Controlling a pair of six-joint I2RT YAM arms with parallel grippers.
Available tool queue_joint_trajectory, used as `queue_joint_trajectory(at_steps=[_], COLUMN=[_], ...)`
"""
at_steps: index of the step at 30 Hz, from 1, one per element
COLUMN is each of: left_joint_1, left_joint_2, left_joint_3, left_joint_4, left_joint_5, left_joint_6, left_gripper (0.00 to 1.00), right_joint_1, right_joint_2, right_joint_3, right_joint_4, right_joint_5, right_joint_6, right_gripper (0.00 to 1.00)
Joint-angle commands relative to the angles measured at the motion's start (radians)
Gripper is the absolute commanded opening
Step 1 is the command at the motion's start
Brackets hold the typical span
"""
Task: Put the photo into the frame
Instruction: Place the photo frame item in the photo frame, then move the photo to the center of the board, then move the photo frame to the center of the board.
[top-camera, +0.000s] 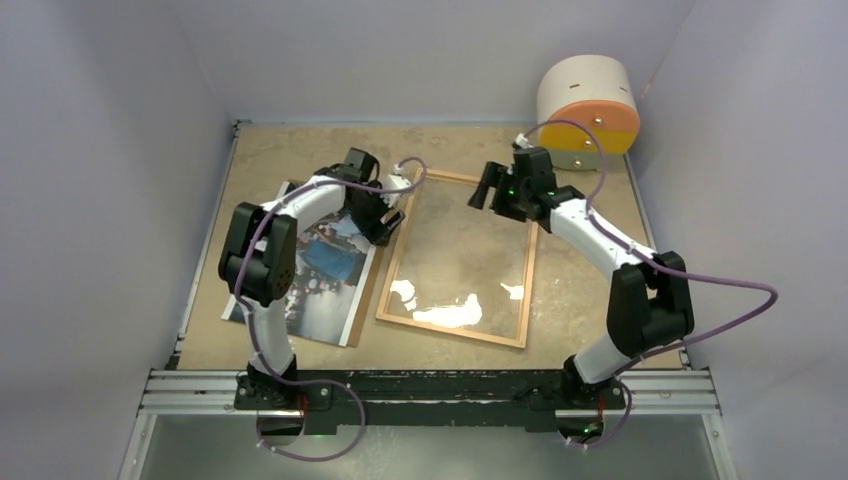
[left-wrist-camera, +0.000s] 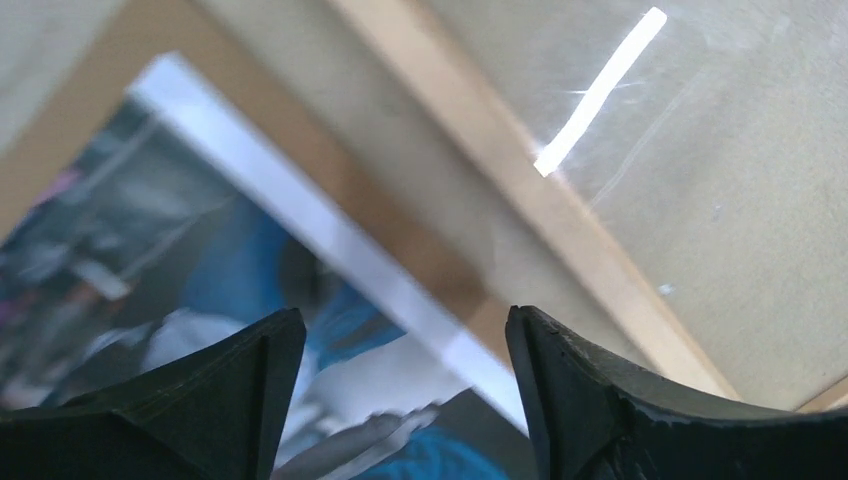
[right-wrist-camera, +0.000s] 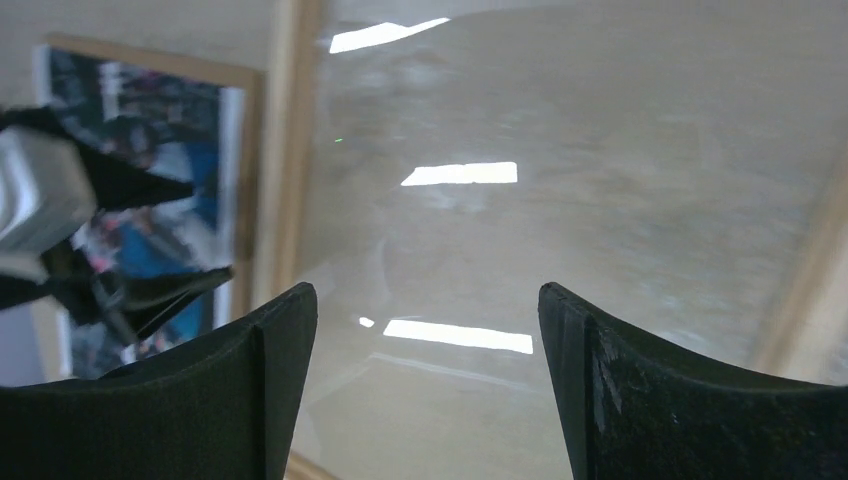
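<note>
- The frame (top-camera: 450, 334) is laid flat at the middle of the worktop (top-camera: 290, 155), long side running near to far. Bright ceiling reflections are seen on its clear pane.
- The photo (top-camera: 325, 262) is laid picture side up to the left of the frame, on a brown backing panel (left-wrist-camera: 340, 190). A strip of the panel is exposed between the print's white edge and the frame's left moulding.
- The left gripper (top-camera: 388, 222) is held low over the photo's far right corner, just beside the frame's left moulding. In the left wrist view its fingers (left-wrist-camera: 240, 400) are spread wide with nothing between them. Whether the print is touched cannot be told.
- The right gripper (top-camera: 483, 190) is held above the far part of the pane. Its fingers (right-wrist-camera: 620, 380) are likewise spread wide and empty, and the pane is seen between them.
- A beige drum with an orange band (top-camera: 588, 100) is noted at the far right corner, apart from the rest.
</note>
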Motion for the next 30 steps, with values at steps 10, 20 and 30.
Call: queue_joint_trajectory(at_steps=[10, 20, 30], left_joint_1=[0.422, 0.733, 0.758], left_joint_2=[-0.169, -0.107, -0.095], left_joint_3=[0.286, 0.157, -0.038], left_joint_4=[-0.176, -0.008, 0.18], left_joint_5=[-0.028, -0.239, -0.351], left_joint_6=[0.058, 0.107, 0.121], left_gripper=[0.93, 0.88, 0.87], right_joint_1=[0.451, 0.545, 0.548], right_joint_2=[0.413, 0.623, 0.607], right_joint_3=[0.556, 0.695, 0.592], right_joint_4=[0.005, -0.055, -0.097], right_joint_5=[0.005, 0.028, 0.088], right_joint_6=[0.17, 0.211, 0.215], right_gripper=[0.8, 0.79, 0.8])
